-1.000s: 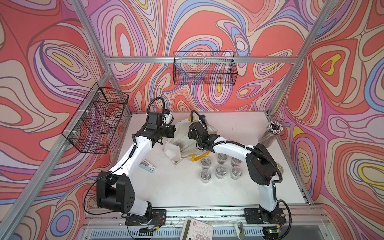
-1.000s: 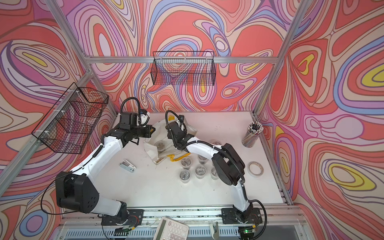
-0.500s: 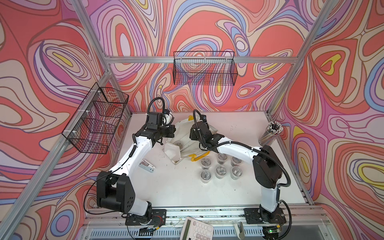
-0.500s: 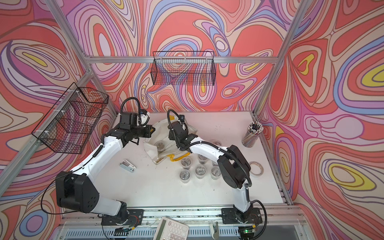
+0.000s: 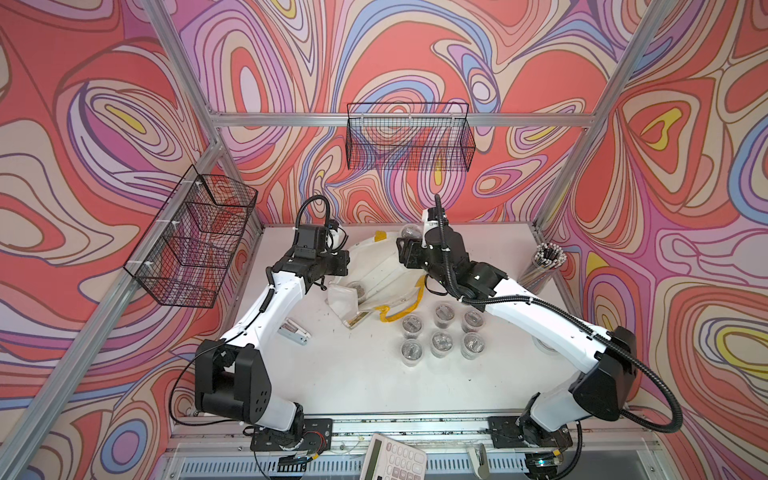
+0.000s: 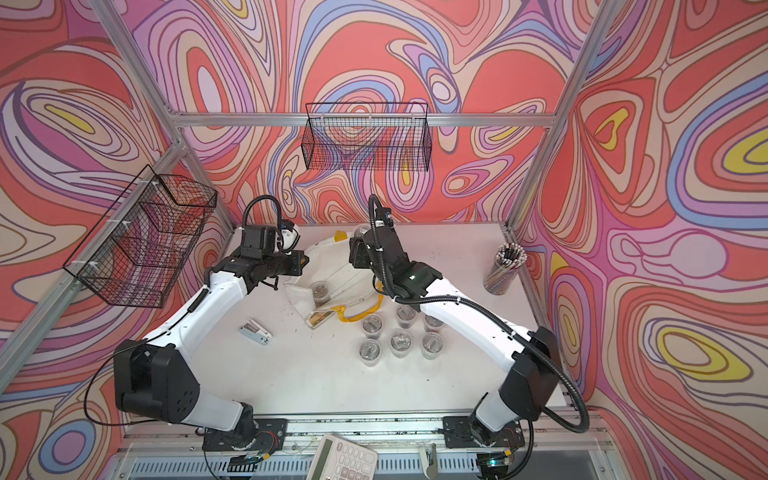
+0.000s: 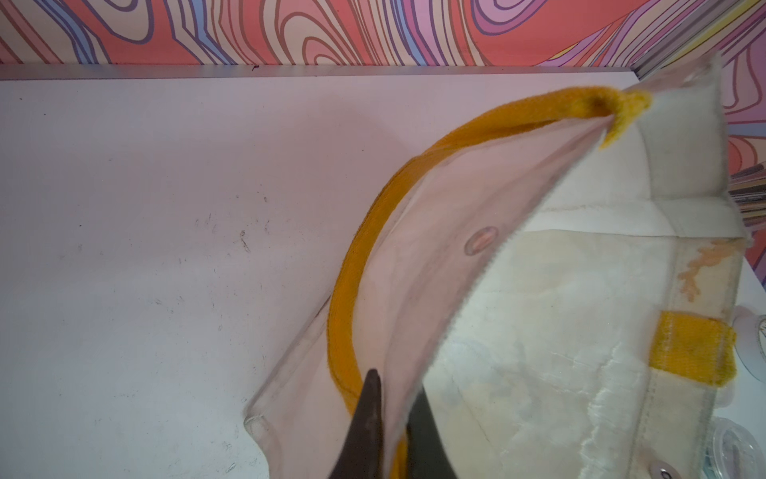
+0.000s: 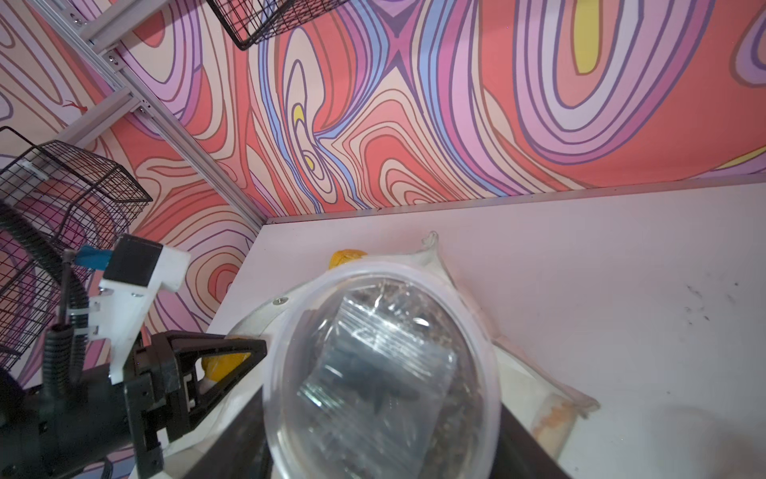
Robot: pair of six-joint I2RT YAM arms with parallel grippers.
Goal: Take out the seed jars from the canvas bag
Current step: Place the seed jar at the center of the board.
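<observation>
Currently, the left gripper (image 7: 396, 385) pinches the rim of the white fabric canvas bag with yellow handles (image 5: 374, 270). The right gripper (image 8: 385, 439) clamps one small clear plastic seed jar (image 8: 381, 365) above the bag's far edge, its fingers mostly hidden. Six jars (image 5: 442, 332) stand beside the bag, with open table (image 5: 353, 374) beyond them.

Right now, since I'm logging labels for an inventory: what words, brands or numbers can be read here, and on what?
No text can be read.
calculator: key markings too small and blurred to read.
seed jars: no labels visible.
canvas bag: no lettering shows.
</observation>
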